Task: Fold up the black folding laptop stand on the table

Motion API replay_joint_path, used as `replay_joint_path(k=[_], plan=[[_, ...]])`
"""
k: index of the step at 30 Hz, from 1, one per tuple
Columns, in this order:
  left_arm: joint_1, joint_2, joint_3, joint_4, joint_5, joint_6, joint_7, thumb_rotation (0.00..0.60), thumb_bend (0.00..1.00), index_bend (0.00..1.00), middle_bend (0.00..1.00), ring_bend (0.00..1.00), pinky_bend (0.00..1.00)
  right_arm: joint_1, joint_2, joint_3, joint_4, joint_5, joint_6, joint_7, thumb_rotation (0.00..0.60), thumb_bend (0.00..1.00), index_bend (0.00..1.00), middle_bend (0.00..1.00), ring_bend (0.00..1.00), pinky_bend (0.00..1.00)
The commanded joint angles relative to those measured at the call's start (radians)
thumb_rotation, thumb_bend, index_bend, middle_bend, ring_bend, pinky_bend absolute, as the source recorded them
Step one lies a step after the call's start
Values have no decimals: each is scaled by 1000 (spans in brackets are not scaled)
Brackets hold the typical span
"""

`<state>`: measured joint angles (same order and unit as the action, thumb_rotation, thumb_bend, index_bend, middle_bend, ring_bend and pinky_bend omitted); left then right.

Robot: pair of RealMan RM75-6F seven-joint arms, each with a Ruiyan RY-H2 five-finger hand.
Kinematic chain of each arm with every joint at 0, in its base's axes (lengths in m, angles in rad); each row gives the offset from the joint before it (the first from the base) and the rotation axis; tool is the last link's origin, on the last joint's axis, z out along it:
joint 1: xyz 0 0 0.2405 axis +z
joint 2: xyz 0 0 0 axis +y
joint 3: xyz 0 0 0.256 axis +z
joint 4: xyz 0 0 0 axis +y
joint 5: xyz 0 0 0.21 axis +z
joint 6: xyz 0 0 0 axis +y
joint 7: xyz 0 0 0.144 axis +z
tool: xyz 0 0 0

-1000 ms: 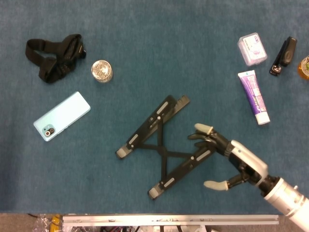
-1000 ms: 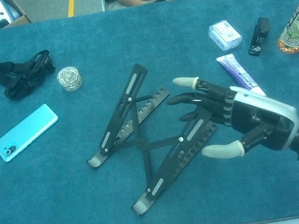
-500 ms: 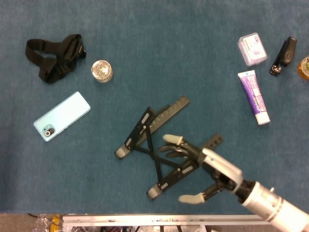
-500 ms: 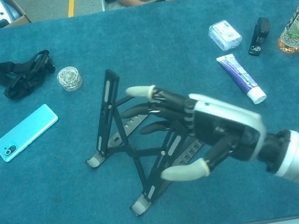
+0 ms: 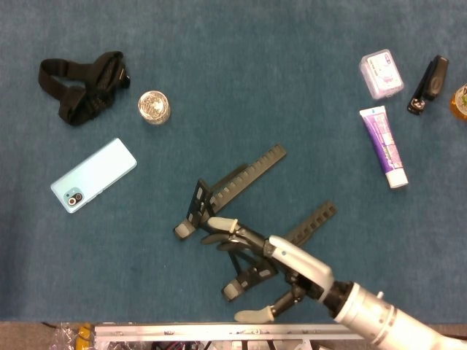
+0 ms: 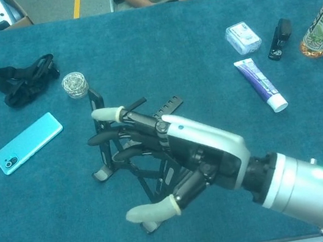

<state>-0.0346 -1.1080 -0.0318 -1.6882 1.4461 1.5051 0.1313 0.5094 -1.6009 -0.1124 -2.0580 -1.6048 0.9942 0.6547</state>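
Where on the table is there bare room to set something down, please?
Bare cloth runs across the far middle, between the shiny puck and the white box, and nearer, below the phone. The middle front is crowded by the stand and right hand.

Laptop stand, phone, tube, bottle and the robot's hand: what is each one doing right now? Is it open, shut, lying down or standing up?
Laptop stand: partly folded, both legs raised, notched bars on the table.
Right hand: fingers spread over the stand; whether it grips is unclear.
Phone: lying flat, camera side up.
Tube: lying flat, cap on.
Bottle: standing upright.
Stapler: closed, lying down.
Strap: bunched up.
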Motion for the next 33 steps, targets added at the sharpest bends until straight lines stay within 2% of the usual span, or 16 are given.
replay_joint_path(k=[1, 7, 13, 20, 26, 33], plan=[[0, -1, 0, 0, 1, -1, 0, 600, 276, 182, 180, 79, 143, 4, -29, 16, -21, 36, -16, -51, 600, 129, 0, 174, 0, 142], [2, 0, 1, -3, 4, 3, 5, 600, 276, 182, 180, 79, 143, 13, -51, 34, -46, 82, -37, -105, 600, 130, 0, 174, 0, 142], [4, 2, 0, -10, 4, 7, 9, 600, 276, 181, 179, 79, 143, 13, -42, 17, -54, 91, -52, -117, 600, 129, 0, 174, 0, 142], [0, -3, -2, -18, 7, 5, 23, 600, 276, 181, 179, 79, 143, 29, 12, 17, -61, 69, -68, -63, 600, 130, 0, 174, 0, 142], [-4, -9, -2, -26, 8, 2, 39, 600, 276, 181, 180, 79, 143, 66, 70, 25, -60, 40, -108, 48, 600, 131, 0, 174, 0, 142], [-5, -8, -3, -36, 7, 2, 51, 600, 276, 181, 179, 79, 143, 79, 93, 12, -36, -6, -101, 121, 600, 131, 0, 174, 0, 142]])
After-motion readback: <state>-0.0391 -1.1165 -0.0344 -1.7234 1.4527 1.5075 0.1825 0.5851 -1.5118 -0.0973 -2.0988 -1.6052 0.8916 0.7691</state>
